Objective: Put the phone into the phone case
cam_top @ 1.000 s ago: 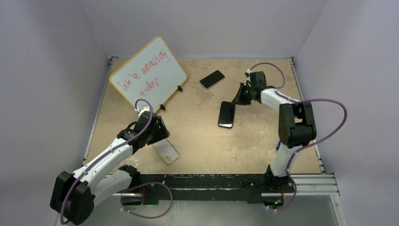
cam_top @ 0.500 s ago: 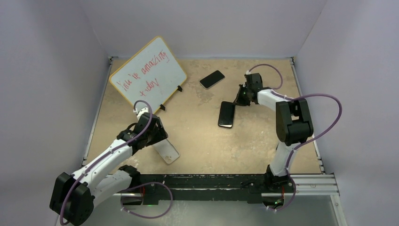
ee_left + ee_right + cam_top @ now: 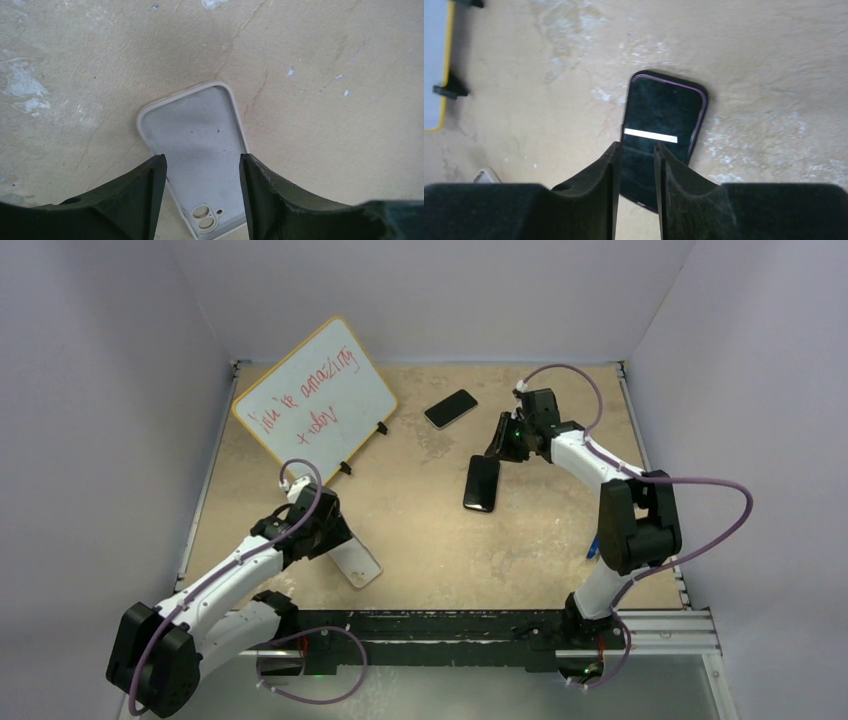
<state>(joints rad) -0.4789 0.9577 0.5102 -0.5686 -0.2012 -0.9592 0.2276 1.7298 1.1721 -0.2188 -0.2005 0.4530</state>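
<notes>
The phone case (image 3: 197,140), a whitish shell with a camera hole, lies open side up on the table; it also shows in the top view (image 3: 357,562). My left gripper (image 3: 202,158) is open, with one finger on each side of the case's long edges, just above it (image 3: 325,532). A black phone (image 3: 481,483) with a purple rim lies flat, screen up, at mid table (image 3: 664,112). My right gripper (image 3: 636,147) hovers over the phone's far end (image 3: 500,448). Its jaws are narrowly apart with nothing between them.
A second black phone (image 3: 451,408) lies farther back. A yellow-framed whiteboard (image 3: 315,400) with red writing stands on black feet at the back left; its edge shows in the right wrist view (image 3: 444,65). Purple walls surround the table.
My right gripper has moved a little left over the phone's far end and its elbow has swung right. My left gripper has shifted slightly over the case. The phone and the case have not moved.
</notes>
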